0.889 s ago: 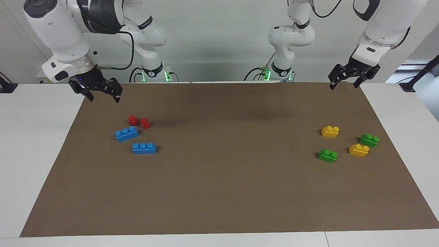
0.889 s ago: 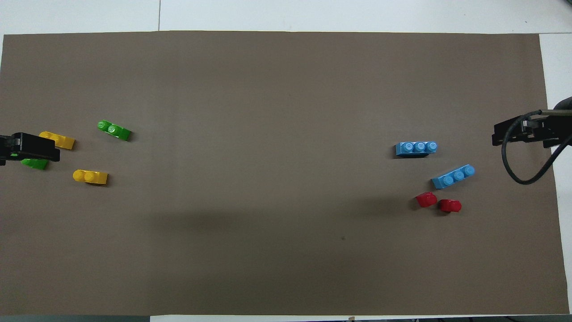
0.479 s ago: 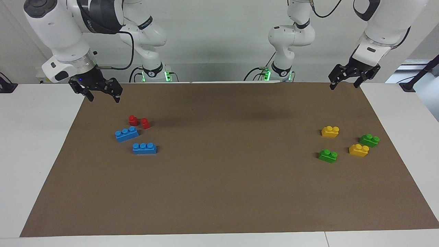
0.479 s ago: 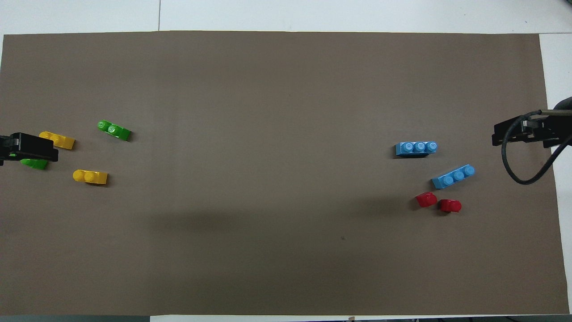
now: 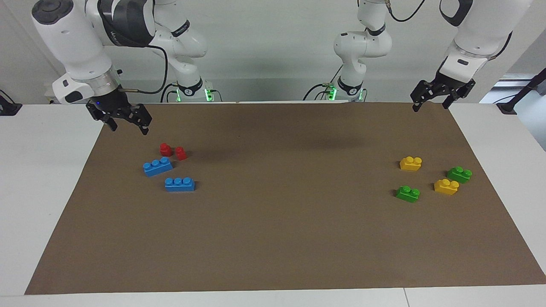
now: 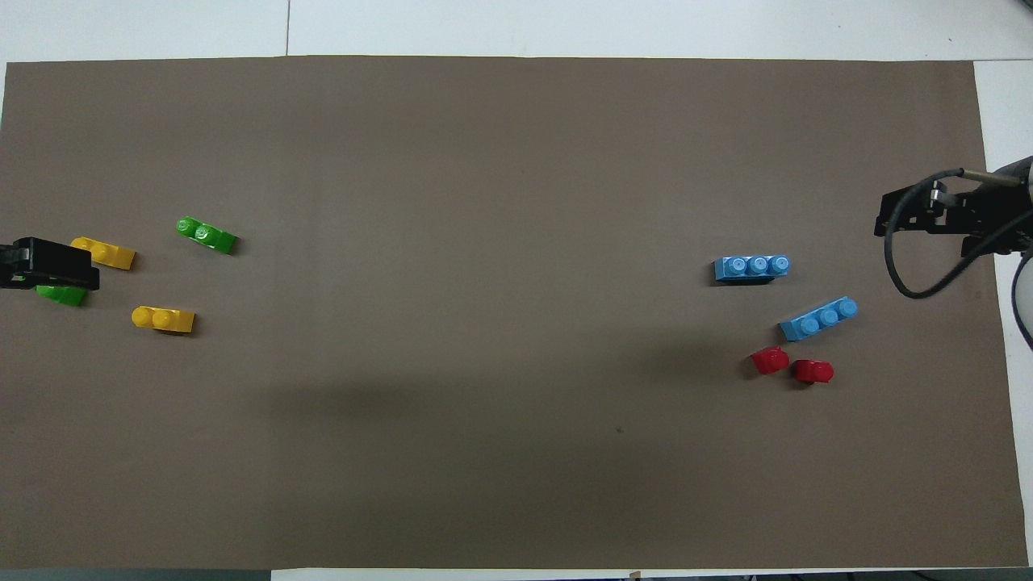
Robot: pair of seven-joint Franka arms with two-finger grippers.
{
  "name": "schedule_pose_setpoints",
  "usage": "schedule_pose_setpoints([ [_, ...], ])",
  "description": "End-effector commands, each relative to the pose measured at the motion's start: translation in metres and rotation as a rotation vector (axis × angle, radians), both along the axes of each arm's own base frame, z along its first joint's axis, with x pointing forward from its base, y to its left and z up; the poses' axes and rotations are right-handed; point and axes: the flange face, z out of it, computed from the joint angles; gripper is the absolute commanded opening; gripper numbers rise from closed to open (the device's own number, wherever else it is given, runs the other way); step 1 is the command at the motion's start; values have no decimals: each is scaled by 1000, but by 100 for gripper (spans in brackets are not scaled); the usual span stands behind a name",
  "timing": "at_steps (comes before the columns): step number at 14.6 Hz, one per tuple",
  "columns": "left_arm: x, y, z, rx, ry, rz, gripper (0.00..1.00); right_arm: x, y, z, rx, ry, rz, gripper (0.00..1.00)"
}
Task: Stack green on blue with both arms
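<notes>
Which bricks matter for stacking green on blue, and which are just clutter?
Job:
two green two-stud plastic bricks
two blue three-stud plastic bricks
left gripper and right gripper, both up, open, empty

Lying about:
two yellow two-stud plastic bricks
two small red plastic bricks

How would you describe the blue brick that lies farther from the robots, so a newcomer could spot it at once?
Start at the brown mat and go to the right arm's end, where red and blue bricks cluster. Farthest from the robots in that cluster lies a blue brick with three studs. Unlike the other blue brick, which sits angled beside the two red bricks, it lies square to the mat's edge.
</notes>
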Motion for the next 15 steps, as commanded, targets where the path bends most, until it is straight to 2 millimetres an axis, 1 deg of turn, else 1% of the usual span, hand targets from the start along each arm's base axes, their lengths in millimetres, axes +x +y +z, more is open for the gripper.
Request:
schedule_pose_setpoints([
  [1, -9, 2, -11, 12, -39, 133, 100, 20, 3, -30, 64, 10, -352, 99],
  [2, -8, 4, -18, 12, -43, 163, 100, 26, 4, -40, 93, 27, -502, 98],
  [3, -6, 4, -24, 10, -47, 188, 100, 31, 2, -50, 165, 68, -674, 98],
  [4, -1, 7, -32, 9, -53, 225, 100, 34, 4, -55, 224, 115, -830, 98],
  [5, 5, 10, -43, 3, -59, 284, 100, 36, 4, -62, 245, 152, -948, 98],
  [6, 10, 14, -49, -2, -72, 337, 100, 39, -1, -74, 241, 177, -999, 98],
  [7, 15, 18, -57, -7, -76, 393, 100, 40, -12, -87, 242, 204, -1031, 97],
  [8, 22, 19, -65, -26, -84, 453, 100, 40, -18, -101, 273, 246, -1061, 97],
  [10, 43, 23, -94, -51, -84, 602, 100, 38, -44, -125, 301, 268, -1128, 97],
  [12, 63, 25, -122, -90, -87, 712, 100, 30, -47, -147, 316, 289, -1163, 97],
  [14, 76, 36, -148, -111, -80, 771, 100, 26, -48, -163, 312, 287, -1177, 97],
  [15, 82, 37, -159, -117, -84, 795, 100, 23, -48, -171, 317, 274, -1188, 97],
])
